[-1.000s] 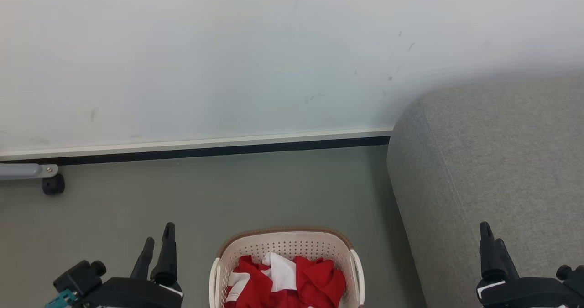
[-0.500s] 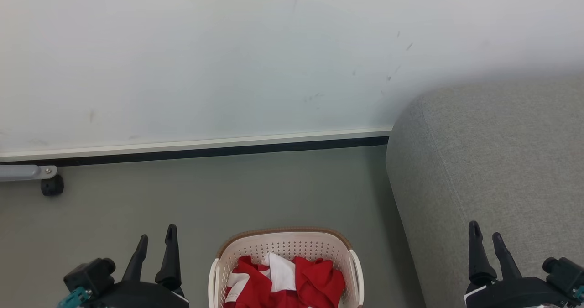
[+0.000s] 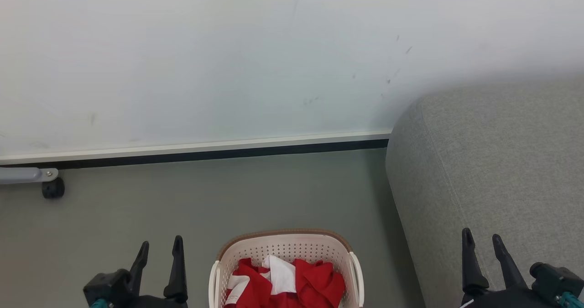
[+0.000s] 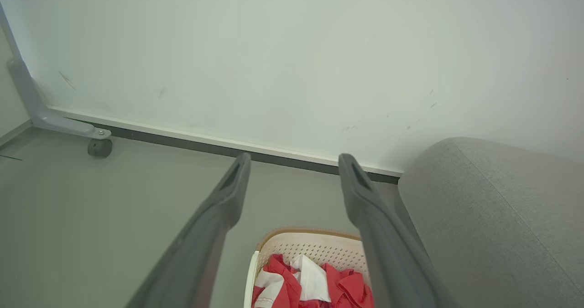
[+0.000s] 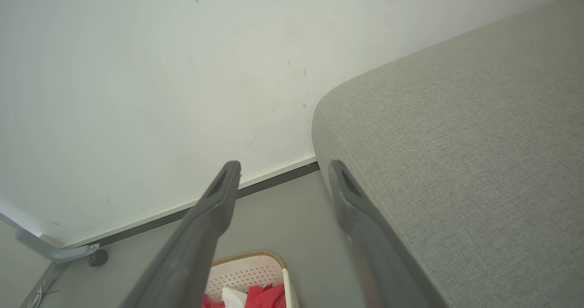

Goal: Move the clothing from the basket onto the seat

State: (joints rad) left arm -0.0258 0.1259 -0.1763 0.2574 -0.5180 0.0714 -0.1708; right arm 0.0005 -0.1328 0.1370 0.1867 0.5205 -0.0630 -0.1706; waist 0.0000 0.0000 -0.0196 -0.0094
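Red-and-white clothing [image 3: 315, 283] is lying crumpled in the basket [image 3: 283, 249] at six o'clock, probably soft and light, best pinched at a raised fold, while the left fingers [image 3: 176, 267] and right fingers [image 3: 470, 262] are hovering apart, empty, with the seat [image 3: 502, 162] at three o'clock.

Scuffed white wall [image 3: 228, 61] meets grey floor [image 3: 228, 194]; black castor [image 3: 53, 188] at left.

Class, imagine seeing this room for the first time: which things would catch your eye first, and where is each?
The red and white clothing stands out most, heaped in the cream basket on the grey floor at the bottom middle of the head view. Right of it rises the big grey sofa, before the pale wall. The left gripper and right gripper show either side of the basket, both open and empty.
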